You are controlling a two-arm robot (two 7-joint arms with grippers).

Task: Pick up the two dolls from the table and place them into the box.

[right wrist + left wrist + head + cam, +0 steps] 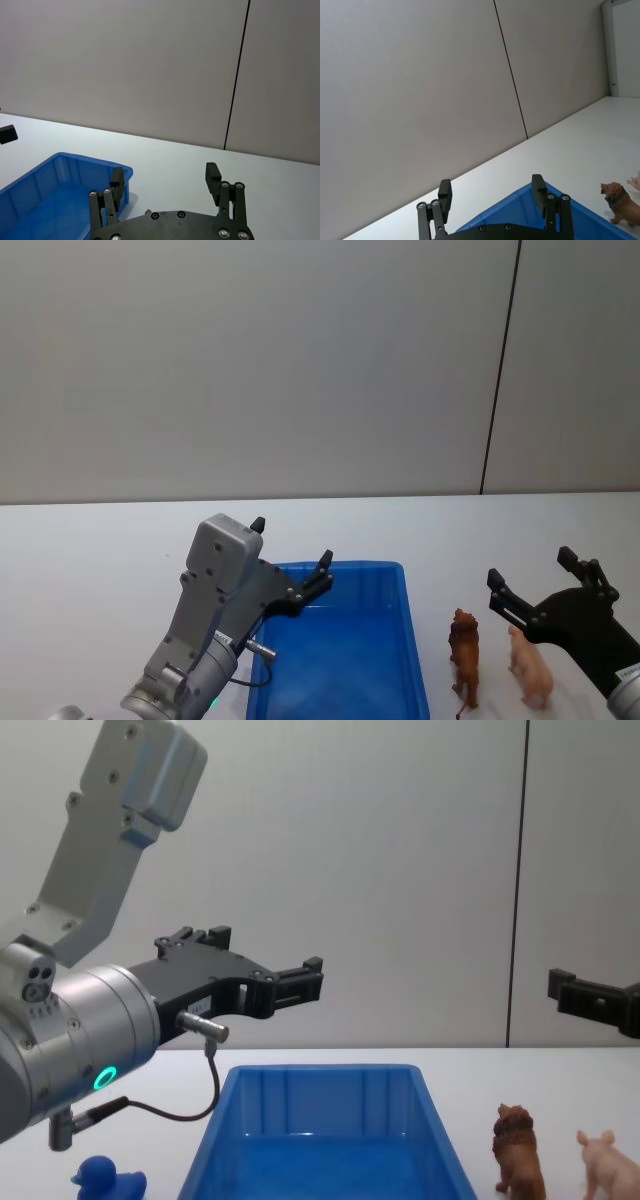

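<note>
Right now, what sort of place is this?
Likely a robotics test bench: smooth white tabletop, bare grey panelled wall, and a bright blue rectangular plastic bin beside a reddish-brown plastic lion figurine.

The head view looks down and forward over the table, box, lion and pig. The chest view, lower, looks level across the same things. Wrist views look past the left gripper and right gripper at the far wall, both catching the box; the left one perhaps the pig too.
</note>
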